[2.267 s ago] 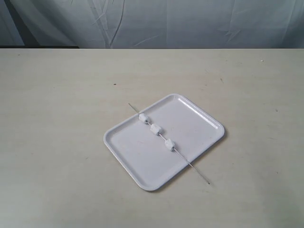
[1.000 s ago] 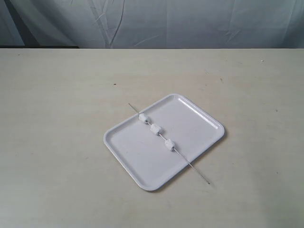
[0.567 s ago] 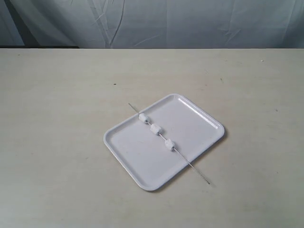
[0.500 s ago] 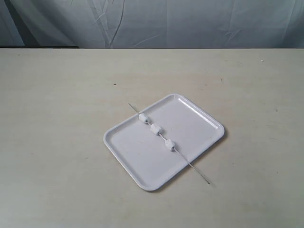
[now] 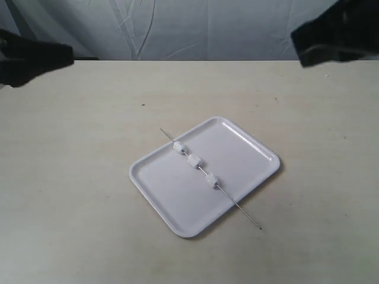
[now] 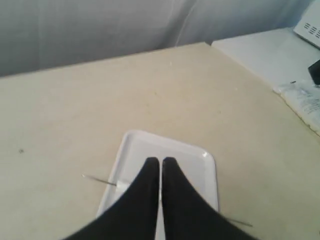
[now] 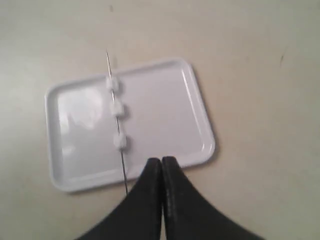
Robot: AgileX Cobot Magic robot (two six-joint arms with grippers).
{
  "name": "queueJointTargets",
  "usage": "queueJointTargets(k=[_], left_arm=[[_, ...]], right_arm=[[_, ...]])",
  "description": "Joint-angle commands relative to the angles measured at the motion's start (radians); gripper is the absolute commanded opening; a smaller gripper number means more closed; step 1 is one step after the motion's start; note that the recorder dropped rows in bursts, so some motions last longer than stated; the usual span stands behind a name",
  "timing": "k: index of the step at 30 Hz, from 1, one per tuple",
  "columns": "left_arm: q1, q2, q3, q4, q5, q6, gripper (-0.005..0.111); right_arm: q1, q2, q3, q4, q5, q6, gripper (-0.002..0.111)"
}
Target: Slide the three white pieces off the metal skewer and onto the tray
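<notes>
The 3 white pieces [image 5: 193, 160] sit on the metal skewer [image 5: 237, 205], which lies across the tray [image 5: 172, 195]. Both the left gripper [image 6: 160, 162] and the right gripper [image 7: 161, 161] are closed, empty.

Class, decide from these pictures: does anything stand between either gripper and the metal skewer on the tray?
Nothing visible does. The left gripper and right gripper hang above, and the metal skewer lies uncovered across the tray with its three white pieces.

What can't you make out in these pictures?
Left wrist view: the left gripper covers most of the three white pieces and the metal skewer.
Right wrist view: the right gripper hides one skewer end.
Exterior view: left arm and right arm are dark blurs cut by frame edges.
</notes>
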Motion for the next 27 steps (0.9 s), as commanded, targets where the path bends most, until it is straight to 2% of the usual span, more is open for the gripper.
queueJointTargets(k=[1, 3, 4, 6, 7, 10, 13, 15, 21, 27], left_arm=[[-0.053, 0.152, 0.008, 0.005, -0.009, -0.006, 0.015], [-0.088, 0.216, 0.008, 0.005, 0.011, -0.006, 0.027], [-0.120, 0.274, 0.008, 0.005, 0.037, -0.006, 0.036], [-0.149, 0.333, 0.008, 0.005, 0.081, -0.006, 0.039], [-0.159, 0.358, 0.008, 0.005, 0.100, -0.008, 0.039], [-0.178, 0.429, 0.008, 0.005, 0.099, -0.012, 0.039], [-0.178, 0.455, 0.008, -0.005, 0.107, -0.019, 0.039], [-0.178, 0.478, 0.008, -0.010, 0.092, -0.063, 0.039], [-0.178, 0.494, 0.008, -0.016, 0.067, -0.063, 0.039], [-0.178, 0.494, 0.008, -0.046, 0.044, -0.063, 0.039]], right_arm=[[0.002, 0.173, -0.006, -0.018, 0.138, -0.050, 0.004], [0.002, 0.236, -0.006, -0.021, 0.165, -0.063, 0.017], [0.002, 0.297, -0.006, -0.021, 0.175, -0.067, 0.035], [0.002, 0.369, -0.006, 0.010, 0.194, -0.081, 0.051], [0.002, 0.403, -0.006, 0.060, 0.209, -0.114, 0.052], [0.002, 0.473, -0.006, 0.202, 0.242, -0.191, 0.047], [0.017, 0.485, 0.018, 0.187, 0.241, -0.191, 0.047], [0.046, 0.485, 0.088, 0.182, 0.193, -0.229, 0.047], [0.140, 0.485, 0.278, 0.162, -0.039, -0.252, 0.047], [0.155, 0.494, 0.320, 0.175, -0.188, -0.253, 0.047]])
